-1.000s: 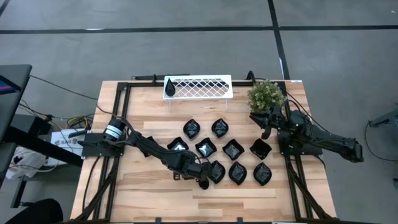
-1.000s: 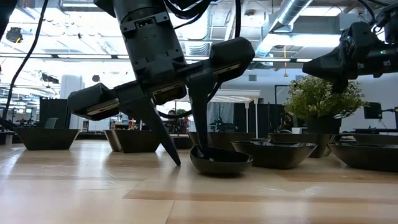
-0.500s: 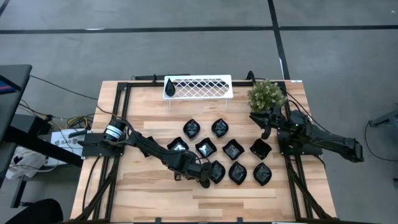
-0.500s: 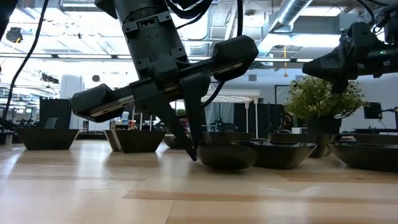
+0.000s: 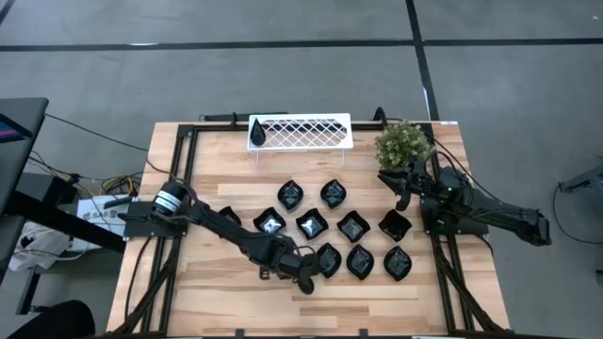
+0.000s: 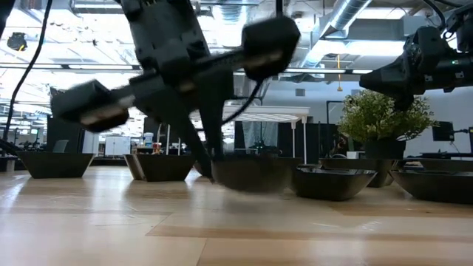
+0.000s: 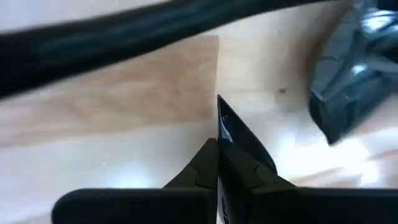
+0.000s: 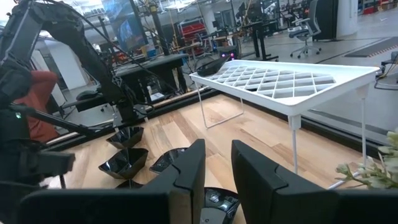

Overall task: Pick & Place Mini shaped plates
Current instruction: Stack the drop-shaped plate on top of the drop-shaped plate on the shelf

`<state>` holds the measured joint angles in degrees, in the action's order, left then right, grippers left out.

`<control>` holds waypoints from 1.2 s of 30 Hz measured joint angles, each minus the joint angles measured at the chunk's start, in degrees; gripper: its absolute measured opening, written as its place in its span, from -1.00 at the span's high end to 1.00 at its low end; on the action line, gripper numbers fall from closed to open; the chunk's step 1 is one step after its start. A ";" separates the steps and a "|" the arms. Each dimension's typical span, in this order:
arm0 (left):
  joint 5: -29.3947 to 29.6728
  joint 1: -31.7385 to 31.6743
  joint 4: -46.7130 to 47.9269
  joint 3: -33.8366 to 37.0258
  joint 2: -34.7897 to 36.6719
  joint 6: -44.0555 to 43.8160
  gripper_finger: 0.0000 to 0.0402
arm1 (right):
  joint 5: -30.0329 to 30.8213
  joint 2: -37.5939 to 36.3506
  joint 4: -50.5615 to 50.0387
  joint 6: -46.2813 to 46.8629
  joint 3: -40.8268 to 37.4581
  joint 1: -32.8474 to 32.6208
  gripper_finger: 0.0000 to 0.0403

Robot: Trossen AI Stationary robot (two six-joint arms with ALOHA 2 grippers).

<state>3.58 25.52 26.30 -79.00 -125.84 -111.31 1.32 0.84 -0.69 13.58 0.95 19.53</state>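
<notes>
Between left claw (image 5: 303,273) fingers, mini plate (image 5: 325,259)

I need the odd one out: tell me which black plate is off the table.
The plate at the near-left end of the cluster, clamped at its rim by the left gripper and lifted just clear of the table; the other plates rest on the wood or the white tray.

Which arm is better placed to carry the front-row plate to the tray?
Left. Its gripper is shut on the mini plate, lifted off the table. The right gripper waits by the plant.
</notes>
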 joint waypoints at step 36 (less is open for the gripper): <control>10.84 -7.33 25.14 0.00 19.63 18.87 0.97 | 0.00 0.00 -0.02 0.00 0.00 0.02 0.63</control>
<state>14.42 18.19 51.44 -79.00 -106.21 -92.44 1.32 0.84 -0.71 13.58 0.95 19.55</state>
